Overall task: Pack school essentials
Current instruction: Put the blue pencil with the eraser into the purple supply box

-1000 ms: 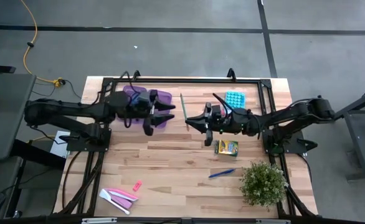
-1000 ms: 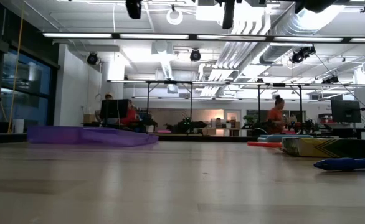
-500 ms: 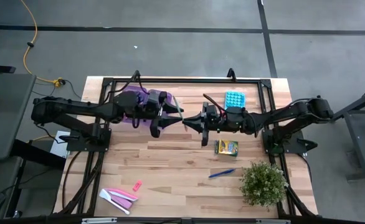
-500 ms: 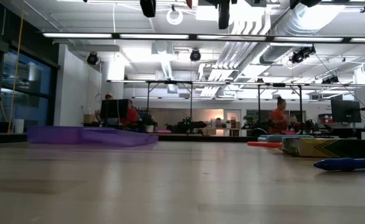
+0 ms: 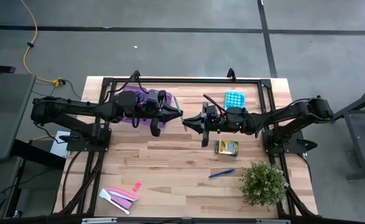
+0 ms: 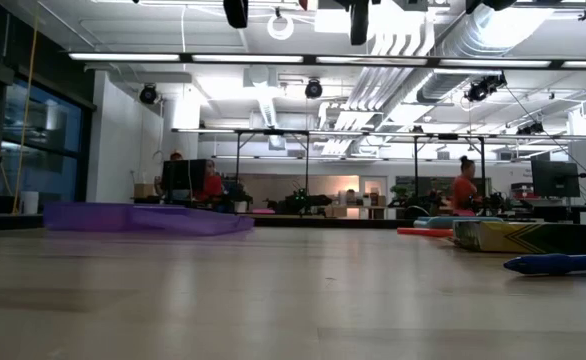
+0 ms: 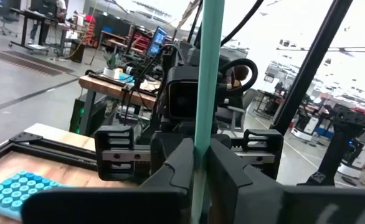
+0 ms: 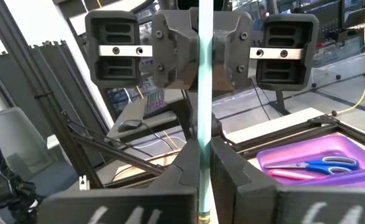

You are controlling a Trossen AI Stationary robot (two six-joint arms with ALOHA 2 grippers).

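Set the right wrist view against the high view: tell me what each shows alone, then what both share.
Right wrist view only: blue-handled scissors lying inside the purple tray.

High view only: crayon box, blue pen, potted plant, pink block.

Both: the left claw and right claw meeting mid-table, each shut on the green pencil.

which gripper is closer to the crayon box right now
Right. The right gripper hangs just up-left of the crayon box; the left gripper is farther left, by the purple tray.
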